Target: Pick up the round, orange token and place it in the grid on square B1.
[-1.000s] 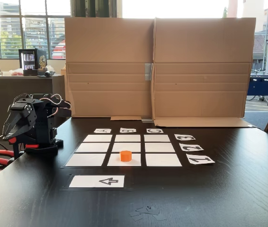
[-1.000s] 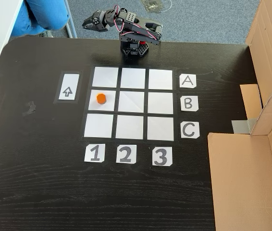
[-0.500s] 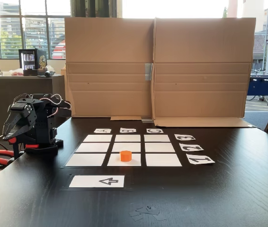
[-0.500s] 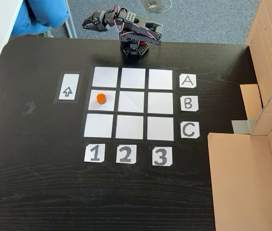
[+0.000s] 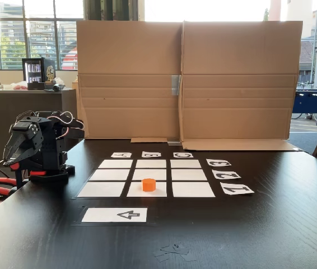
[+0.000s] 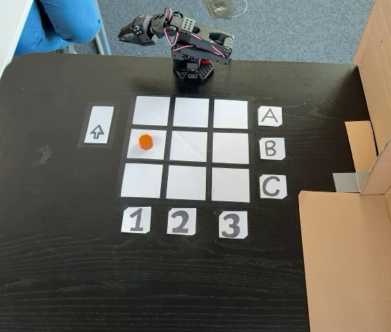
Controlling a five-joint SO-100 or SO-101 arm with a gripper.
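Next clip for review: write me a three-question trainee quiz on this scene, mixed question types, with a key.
1. True or false: the token sits inside a white cell of the grid.
2. Which cards line up with that cell? a) A and 3 b) B and 1 c) C and 2
3. Fill in: the arm is folded at the table edge, on the side of the letter ___ row.

Key: 1 true. 2 b, the B card and the 1 card. 3 A, beside the A card.
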